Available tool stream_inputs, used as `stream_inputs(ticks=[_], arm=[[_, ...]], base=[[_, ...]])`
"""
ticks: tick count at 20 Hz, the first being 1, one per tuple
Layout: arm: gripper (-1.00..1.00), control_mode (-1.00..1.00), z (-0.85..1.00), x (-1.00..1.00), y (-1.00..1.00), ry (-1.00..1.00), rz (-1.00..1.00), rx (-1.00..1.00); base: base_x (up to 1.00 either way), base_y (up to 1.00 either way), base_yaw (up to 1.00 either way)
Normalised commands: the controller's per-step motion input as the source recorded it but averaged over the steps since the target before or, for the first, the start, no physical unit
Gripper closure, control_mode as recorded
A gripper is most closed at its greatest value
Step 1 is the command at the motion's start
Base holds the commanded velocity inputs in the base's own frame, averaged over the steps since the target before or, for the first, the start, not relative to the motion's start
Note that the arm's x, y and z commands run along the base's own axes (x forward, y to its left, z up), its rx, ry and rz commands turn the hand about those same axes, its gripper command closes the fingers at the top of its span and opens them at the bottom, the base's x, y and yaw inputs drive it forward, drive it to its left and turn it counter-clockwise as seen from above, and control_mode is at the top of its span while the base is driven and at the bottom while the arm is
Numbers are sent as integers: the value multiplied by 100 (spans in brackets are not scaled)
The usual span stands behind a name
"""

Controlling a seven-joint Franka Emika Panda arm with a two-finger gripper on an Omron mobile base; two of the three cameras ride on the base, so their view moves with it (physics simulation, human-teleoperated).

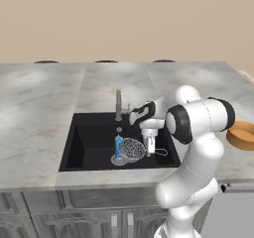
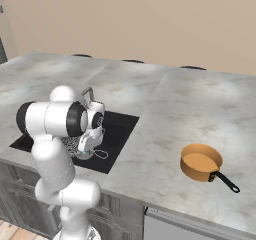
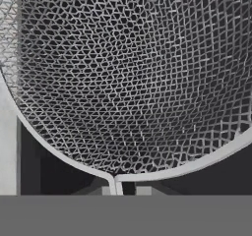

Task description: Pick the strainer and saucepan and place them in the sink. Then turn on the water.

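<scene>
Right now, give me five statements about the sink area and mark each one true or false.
1. The strainer is down in the sink. True.
2. The saucepan is in the sink too. False: it stands on the counter, well apart from the basin.
3. The gripper is shut at the strainer's rim. True.
4. Water pours from the faucet. False: no stream is visible.
5. A blue bottle stands in the sink beside the strainer. True.
</scene>
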Motion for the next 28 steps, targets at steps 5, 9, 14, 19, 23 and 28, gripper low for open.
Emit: stream_inputs(ticks=[5,9,14,19,23,28], arm=[[100,-100,-29,16,7,0,0,0],[100,-100,-31,18,11,0,0,0],[100,-100,-29,19,11,0,0,0],[100,-100,-28,21,10,0,0,0],[100,-100,-25,23,6,0,0,0],[100,-100,-30,23,3,0,0,0]], base=[[0,0,0],[0,0,0],[0,0,0],[0,0,0],[0,0,0],[0,0,0]])
